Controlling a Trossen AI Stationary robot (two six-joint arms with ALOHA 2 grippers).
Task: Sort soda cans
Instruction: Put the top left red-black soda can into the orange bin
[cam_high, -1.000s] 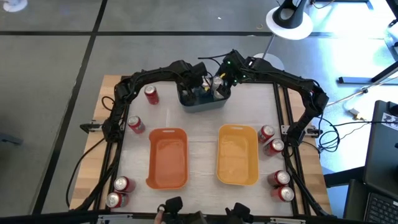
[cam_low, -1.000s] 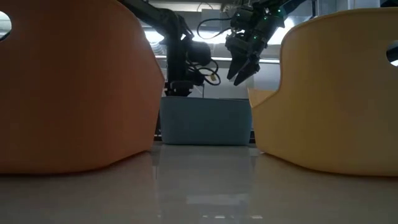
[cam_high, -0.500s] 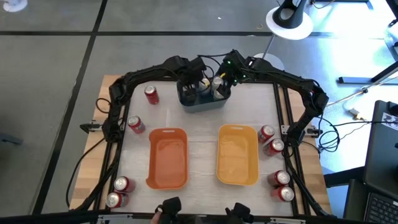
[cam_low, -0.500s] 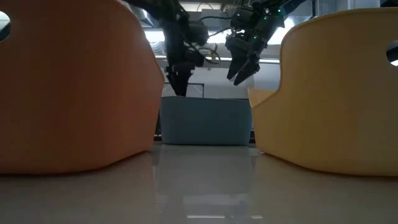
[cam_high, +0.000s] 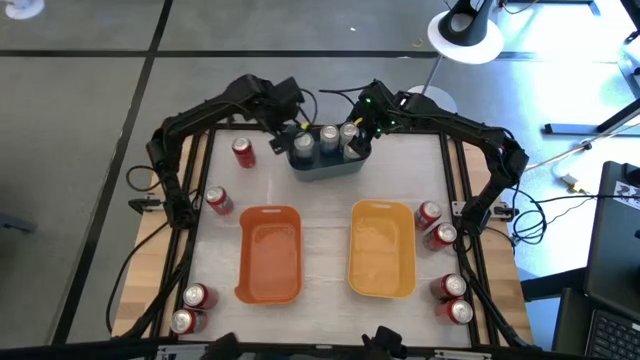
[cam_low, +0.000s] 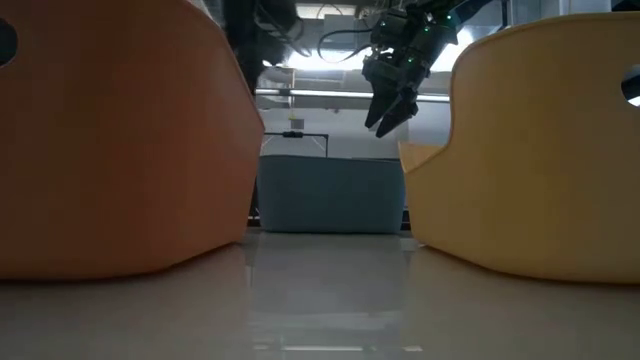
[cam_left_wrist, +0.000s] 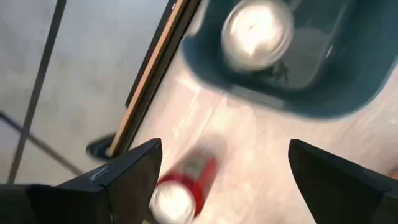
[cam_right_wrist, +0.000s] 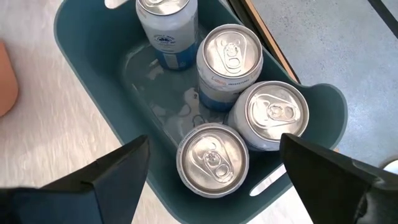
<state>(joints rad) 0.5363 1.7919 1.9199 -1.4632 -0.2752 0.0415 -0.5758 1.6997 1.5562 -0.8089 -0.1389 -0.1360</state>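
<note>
1. Overhead, a blue-grey bin (cam_high: 327, 160) sits at the far middle of the table (cam_high: 325, 262), holding four silver-grey cans (cam_right_wrist: 229, 57) that stand upright and close together.
2. Hovering over the bin's right end is the right gripper (cam_high: 358, 128) — its fingers (cam_right_wrist: 109, 180) are spread wide apart with nothing between them, and the cans show directly beyond them in the right wrist view.
3. At the bin's left end, outside its rim, the left gripper (cam_high: 283, 140) hangs with its fingers (cam_left_wrist: 121, 177) also apart and empty; its wrist view shows one silver can top inside the bin and a red can (cam_high: 243, 151) on the table beyond.
4. An orange bin (cam_high: 270, 253) and a yellow bin (cam_high: 381, 248) stand side by side nearer the front, both with nothing in them.
5. Red cans are scattered along the table's edges — another on the left (cam_high: 219, 201), two at the front-left corner (cam_high: 192, 308), two at the right edge (cam_high: 434, 225) and two at the front-right (cam_high: 452, 298).
6. From table height, the right gripper hangs above the blue-grey bin, between the two larger bins.
</note>
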